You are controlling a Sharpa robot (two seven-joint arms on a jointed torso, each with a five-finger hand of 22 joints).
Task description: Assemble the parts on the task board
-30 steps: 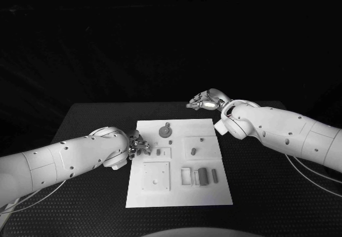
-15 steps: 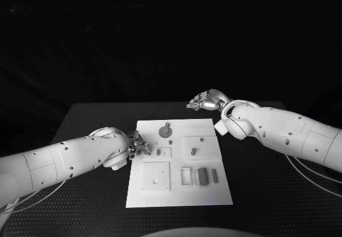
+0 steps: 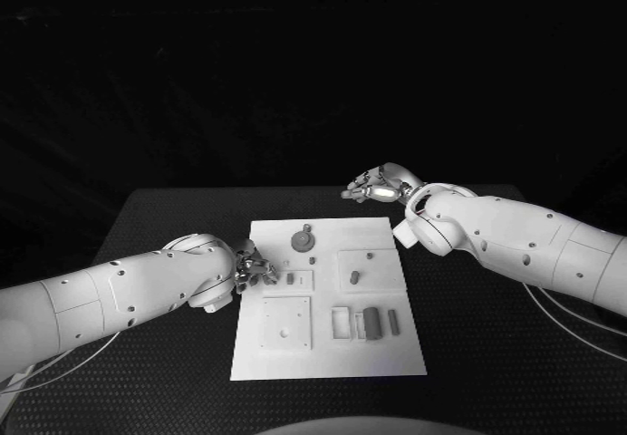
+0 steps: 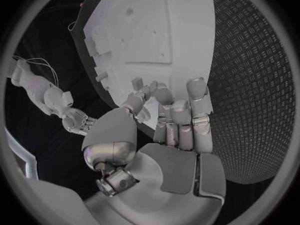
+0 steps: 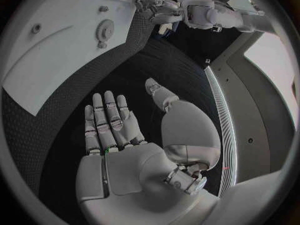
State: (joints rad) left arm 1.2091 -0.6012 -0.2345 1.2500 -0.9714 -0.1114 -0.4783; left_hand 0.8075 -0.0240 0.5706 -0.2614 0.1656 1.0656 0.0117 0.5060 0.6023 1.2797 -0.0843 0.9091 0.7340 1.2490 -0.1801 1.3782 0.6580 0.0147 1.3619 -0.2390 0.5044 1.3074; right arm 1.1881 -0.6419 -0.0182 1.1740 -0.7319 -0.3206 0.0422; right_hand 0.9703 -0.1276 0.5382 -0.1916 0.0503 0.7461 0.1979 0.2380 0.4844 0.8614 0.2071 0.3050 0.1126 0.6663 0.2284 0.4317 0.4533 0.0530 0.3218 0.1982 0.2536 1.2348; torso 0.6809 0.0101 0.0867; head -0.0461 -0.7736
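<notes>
The white task board [image 3: 327,355] lies mid-table. On it are a grey gear [image 3: 302,240], a small block [image 3: 355,275] and two upright bars [image 3: 374,323] in slots. My left hand [image 3: 254,269] hovers at the board's left edge. Its fingers [image 4: 182,116] are curled, and the thumb tip sits close to a fingertip. Whether a small part sits in that pinch is hidden. My right hand [image 3: 376,186] is beyond the board's far right corner, over the black table. Its fingers [image 5: 107,118] are stretched out flat and apart with nothing in them. The gear [image 5: 104,30] and board [image 5: 50,65] lie ahead of them.
A square plate with a hole [image 3: 286,323] sits on the board's near left. Black textured table [image 3: 496,353] surrounds the board on all sides. Cables [image 3: 575,319] trail under the right arm.
</notes>
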